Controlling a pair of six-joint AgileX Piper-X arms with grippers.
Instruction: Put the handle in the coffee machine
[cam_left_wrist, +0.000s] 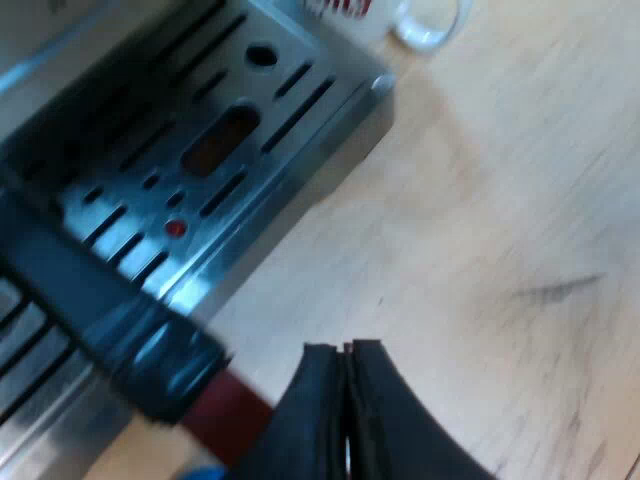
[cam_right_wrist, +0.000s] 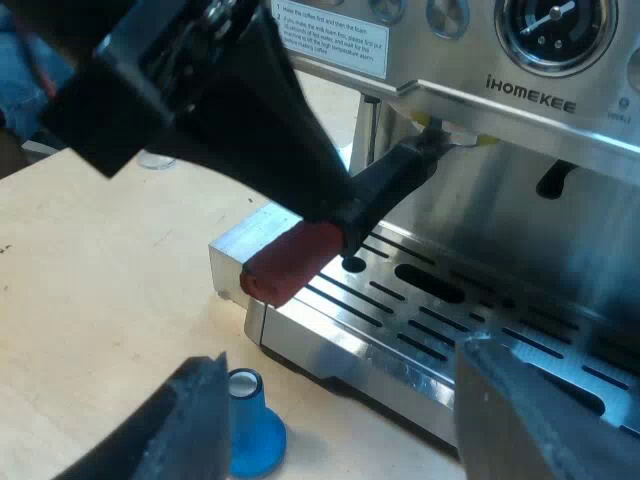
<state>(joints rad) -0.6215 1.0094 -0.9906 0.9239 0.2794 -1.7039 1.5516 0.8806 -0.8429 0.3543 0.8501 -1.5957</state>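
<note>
Facing brushed-steel espresso machine (cam_right_wrist: 520, 200), top cut off, on pale wooden surface (cam_right_wrist: 100, 280). Dark holder handle (cam_right_wrist: 390, 185) with rounded red end angled up to machine's front, metal end hidden. Left pincer (cam_left_wrist: 345, 352) pressed together, empty, beside red end. Right pincer (cam_right_wrist: 342, 355) wide. Blue tamper (cam_right_wrist: 250, 425) near slotted tray (cam_right_wrist: 450, 322); mug (cam_left_wrist: 370, 22) cut off.

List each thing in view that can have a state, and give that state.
Left gripper: jaws shut, empty.
Right gripper: jaws open, empty.
Holder: up at the espresso machine front, ungripped.
Blue tamper: upright on the table.
Mug: contents hidden.
</note>
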